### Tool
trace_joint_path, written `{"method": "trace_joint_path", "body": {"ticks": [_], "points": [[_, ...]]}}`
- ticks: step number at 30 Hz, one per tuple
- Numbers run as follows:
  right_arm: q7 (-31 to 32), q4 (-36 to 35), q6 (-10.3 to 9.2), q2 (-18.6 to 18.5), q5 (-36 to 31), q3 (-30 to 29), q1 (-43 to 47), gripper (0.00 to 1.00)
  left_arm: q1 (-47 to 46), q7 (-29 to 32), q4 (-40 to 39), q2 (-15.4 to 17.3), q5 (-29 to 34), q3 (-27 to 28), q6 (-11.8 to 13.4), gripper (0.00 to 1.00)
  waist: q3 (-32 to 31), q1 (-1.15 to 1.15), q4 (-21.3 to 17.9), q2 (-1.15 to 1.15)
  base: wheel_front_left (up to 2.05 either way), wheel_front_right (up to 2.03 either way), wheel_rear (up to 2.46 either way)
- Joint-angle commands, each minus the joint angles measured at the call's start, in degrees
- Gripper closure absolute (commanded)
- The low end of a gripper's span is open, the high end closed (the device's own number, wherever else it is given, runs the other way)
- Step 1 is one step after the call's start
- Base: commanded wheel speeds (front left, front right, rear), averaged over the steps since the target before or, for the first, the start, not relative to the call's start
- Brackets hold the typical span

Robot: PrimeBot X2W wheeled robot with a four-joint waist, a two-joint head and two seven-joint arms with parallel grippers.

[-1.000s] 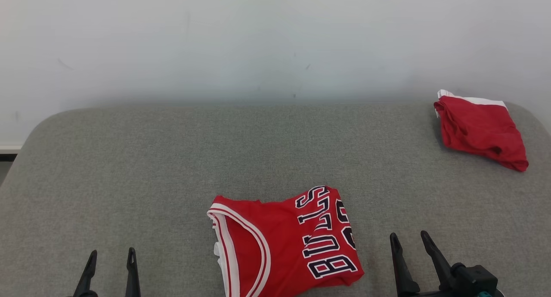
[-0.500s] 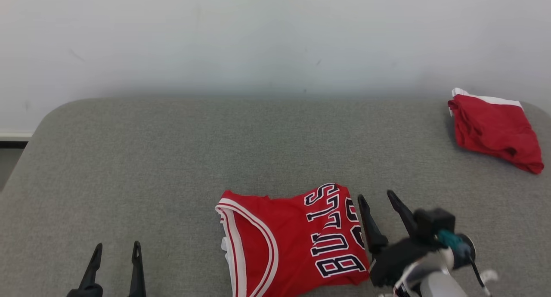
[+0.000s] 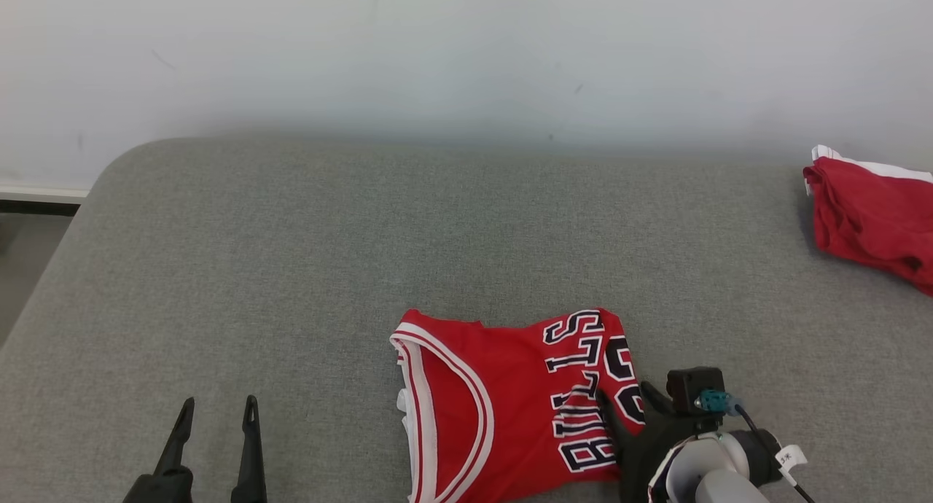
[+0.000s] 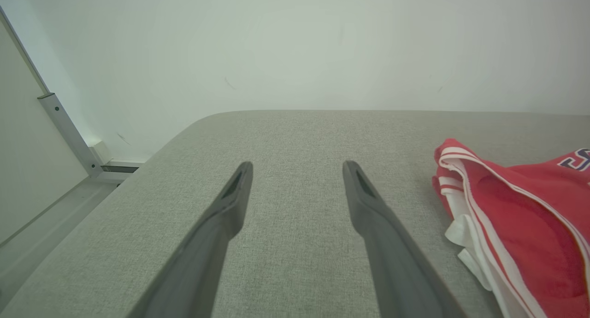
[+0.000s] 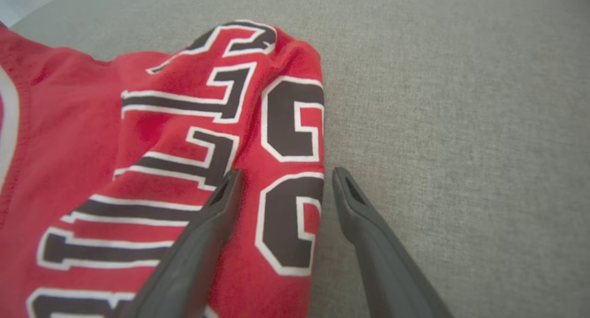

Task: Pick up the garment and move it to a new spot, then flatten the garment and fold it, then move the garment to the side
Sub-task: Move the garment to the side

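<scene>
The garment is a red basketball jersey with white trim and dark lettering, lying folded on the grey padded surface near its front edge. My right gripper is open and tilted down over the jersey's right edge. In the right wrist view one finger lies over the lettered cloth and the other over bare padding, so the right gripper straddles the fold. My left gripper is open at the lower left, well clear of the jersey. The left gripper has nothing between its fingers, and the jersey's neckline lies to its right.
A second red cloth with a white band lies bunched at the far right of the surface. A pale wall stands behind. The padding's rounded left corner drops to the floor, where a metal rail runs.
My right gripper has come in from the lower right, leftward and down, onto the jersey's right edge. The head view has shifted, sliding everything rightward. The left gripper keeps its pose.
</scene>
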Motion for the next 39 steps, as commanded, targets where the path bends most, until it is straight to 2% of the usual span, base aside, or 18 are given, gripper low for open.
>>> {"method": "trace_joint_path", "body": {"ticks": [1, 7, 8, 9, 10, 12, 19, 25, 32, 39], "points": [[0.8, 1.9, -0.14, -0.1, -0.1, 0.7, -0.4, 0.00, -0.8, -0.6, 0.3, 0.0, -0.2, 0.1, 0.0, 0.00, 0.1, -0.01, -0.2, 0.00, 0.00, 0.00, 0.00], [0.7, 8.6, -0.14, 0.3, 0.7, 2.6, -2.8, 0.00, -1.6, -1.0, 0.9, 0.3, -0.4, -0.1, 0.3, 0.00, 0.8, -0.01, -0.4, 0.00, 0.00, 0.00, 0.00], [0.7, 10.4, -0.14, 0.7, 1.9, 3.9, -3.8, 0.24, -1.8, -1.1, 1.1, 0.4, -0.4, -0.2, 0.2, 0.00, 0.9, -0.01, -0.3, 0.00, 0.00, 0.00, 0.00], [0.4, 10.9, -0.14, 0.9, 2.9, 4.6, -4.2, 0.74, -1.8, -1.2, 1.3, 0.5, -0.5, -0.2, 0.1, 0.00, 0.9, -0.01, -0.3, 0.00, 0.00, 0.00, 0.00], [0.2, 11.2, -0.14, 1.1, 3.7, 5.3, -4.7, 1.00, -1.8, -1.1, 1.4, 0.5, -0.5, -0.2, 0.2, 0.00, 0.9, -0.01, -0.2, 0.00, 0.00, 0.00, 0.00], [-0.4, 11.8, -0.14, 1.1, 5.3, 6.6, -5.8, 1.00, -1.8, -1.2, 1.5, 0.4, -0.7, -0.2, 0.4, 0.00, 0.8, -0.01, -0.2, 0.00, 0.00, 0.00, 0.00], [-3.1, 11.0, -0.14, -2.4, 8.2, 10.6, -13.8, 1.00, -1.8, -1.6, 1.8, 0.1, -2.1, 0.5, 0.3, 0.00, 2.2, -0.01, -1.7, 0.00, 0.00, 0.00, 0.00], [-2.8, 10.7, -0.14, -8.1, 10.3, 13.1, -23.1, 1.00, -4.8, -1.7, 0.3, -0.4, -2.5, -0.2, 0.0, 0.00, 7.8, -0.01, -2.7, 0.00, 0.00, 0.00, 0.00], [-3.8, 11.8, -0.14, -14.4, 12.2, 13.6, -32.1, 1.00, -8.8, -1.9, -0.1, 0.6, -2.2, -0.3, -0.8, 0.00, 13.8, -0.01, -5.1, 0.00, 0.00, 0.00, 0.00], [-4.7, 13.8, -0.14, -18.1, 11.9, 14.5, -39.3, 1.00, -11.3, -2.0, -2.7, 2.1, -1.1, 0.0, -1.0, 0.00, 18.1, -0.01, -7.8, 0.00, 0.00, 0.00, 0.00]]}}
